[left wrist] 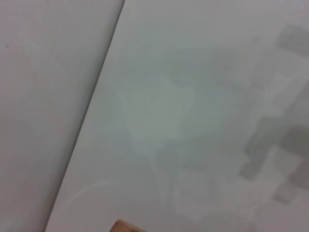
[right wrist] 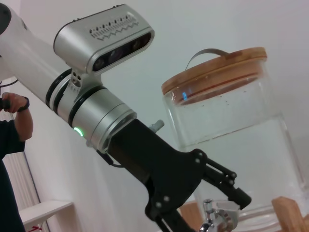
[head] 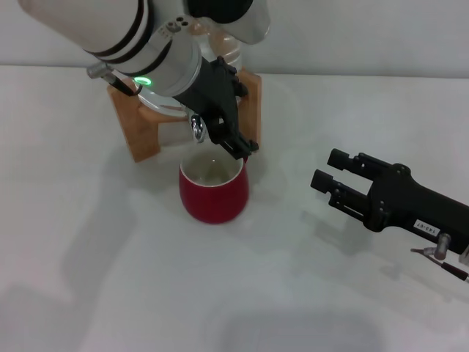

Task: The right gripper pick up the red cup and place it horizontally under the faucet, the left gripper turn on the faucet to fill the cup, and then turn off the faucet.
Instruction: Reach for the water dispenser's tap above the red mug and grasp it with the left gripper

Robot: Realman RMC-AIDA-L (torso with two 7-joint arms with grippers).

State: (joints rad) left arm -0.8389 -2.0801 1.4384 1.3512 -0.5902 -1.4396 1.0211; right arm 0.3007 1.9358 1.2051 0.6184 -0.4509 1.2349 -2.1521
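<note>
cup (head: 213,192) sits upright on the worktop (head: 88,257) under the faucet (head: 198,127), glossy, likely slippery and breakable. we have the left gripper (head: 238,144) at the faucet, spread unclear; right gripper (head: 328,180) waits open, well apart.

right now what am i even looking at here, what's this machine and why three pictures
It is a robot with two white arms, each ending in a black two-fingered pincer. One picture looks down from its head; the other two come from cameras on its wrists.

On the white table stands a red cup, upright with its cream inside showing, right below a small chrome faucet. The faucet belongs to a clear water jug with a wooden lid, resting on a wooden stand.

The left pincer reaches down at the faucet, just above the cup's rim. The right pincer hovers off to the side, open and holding nothing.

The left wrist view shows only bare table and a corner of wood. The right wrist view shows the left arm and the jug.
</note>
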